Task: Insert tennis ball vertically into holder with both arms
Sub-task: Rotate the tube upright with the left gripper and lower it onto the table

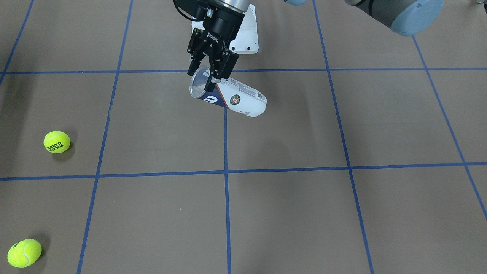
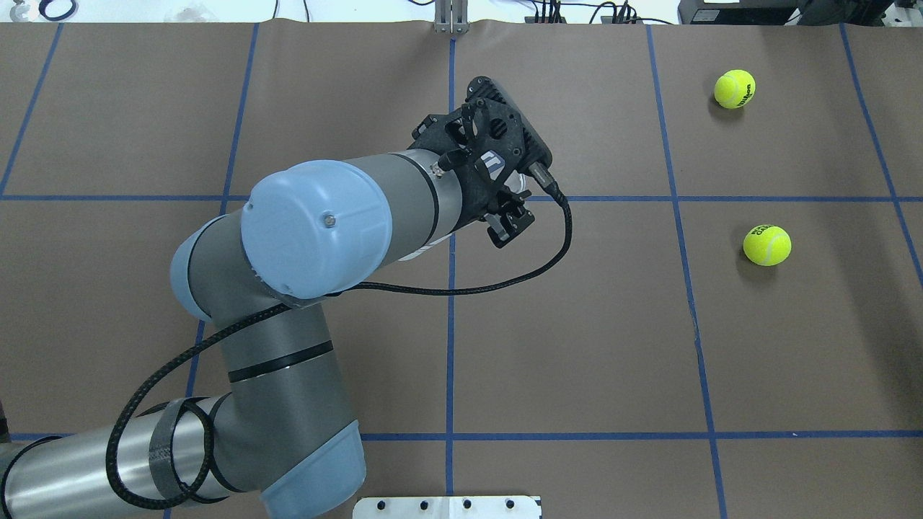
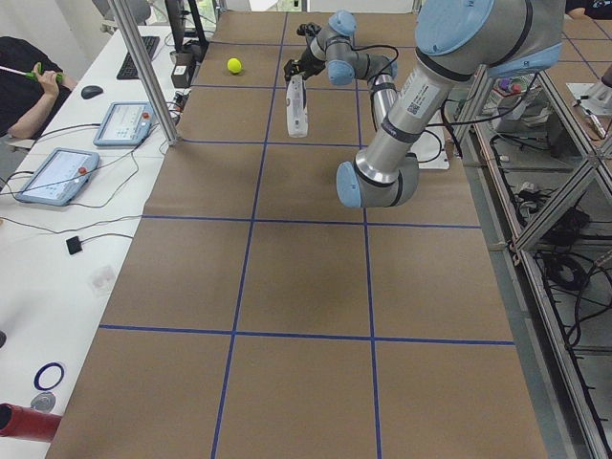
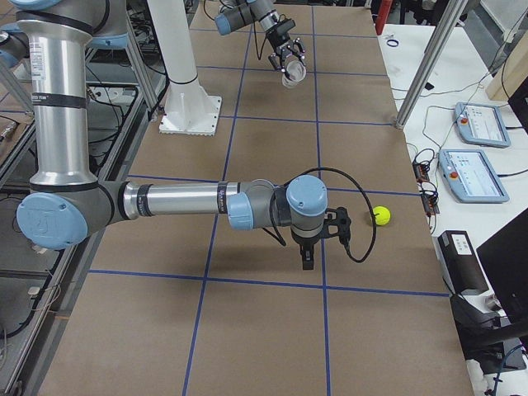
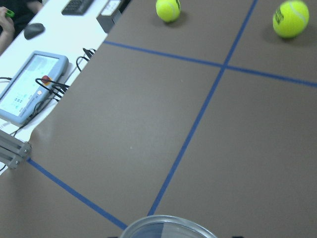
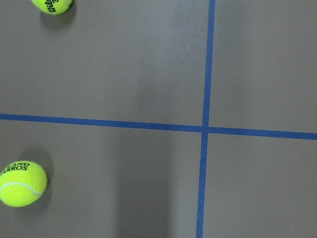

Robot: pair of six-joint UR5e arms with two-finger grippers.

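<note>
The holder (image 1: 236, 99), a clear can with a white and navy label, hangs tilted in my left gripper (image 1: 203, 78), which is shut on the rim of its open mouth. The closed end points down and away from the fingers. In the overhead view my left arm hides the can under the gripper (image 2: 505, 223). The left wrist view shows only the rim (image 5: 168, 225). Two yellow tennis balls (image 1: 57, 142) (image 1: 24, 253) lie on the table, well away from the can. My right gripper (image 4: 308, 257) hangs above the table near one ball (image 4: 379, 216); it is open.
The white base plate (image 1: 247, 34) sits behind the can. A side table with tablets (image 3: 57, 177) and a metal post (image 3: 143, 67) runs along the far edge, where a person (image 3: 19, 76) sits. Blue tape lines grid the brown table (image 1: 285, 209).
</note>
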